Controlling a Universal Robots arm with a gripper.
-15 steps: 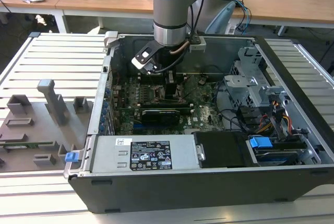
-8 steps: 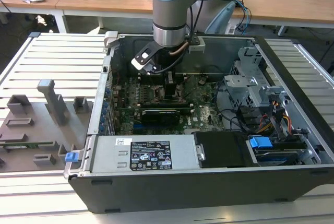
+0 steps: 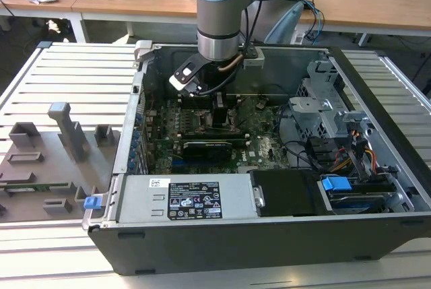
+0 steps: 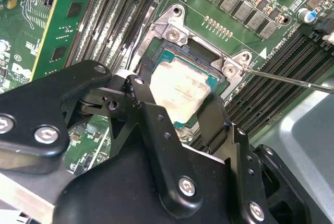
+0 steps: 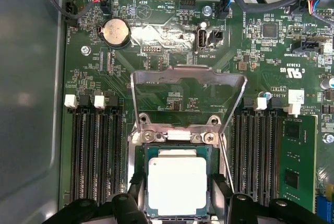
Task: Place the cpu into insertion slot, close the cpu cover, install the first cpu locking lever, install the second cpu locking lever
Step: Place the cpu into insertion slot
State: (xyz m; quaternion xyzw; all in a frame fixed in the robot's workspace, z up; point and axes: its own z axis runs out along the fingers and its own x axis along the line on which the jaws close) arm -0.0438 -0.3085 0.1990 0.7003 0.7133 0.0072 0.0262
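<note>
Inside the open computer case (image 3: 202,242), which stands on a slatted surface (image 3: 67,73), the arm reaches down to the motherboard (image 5: 261,51). In both wrist views the cpu (image 5: 177,185) (image 4: 180,85) lies flat in the insertion slot (image 5: 140,158), silvery top up. The hand (image 5: 177,195) (image 4: 176,101) is spread wide astride it, one black finger (image 5: 134,192) on each side, a thin strip of socket showing between finger and chip. The cpu cover (image 5: 188,72) stands raised on its hinge beyond the socket, board visible through its window. A thin wire locking lever (image 4: 287,80) sticks out free beside the socket, near the long memory slots (image 5: 94,151).
</note>
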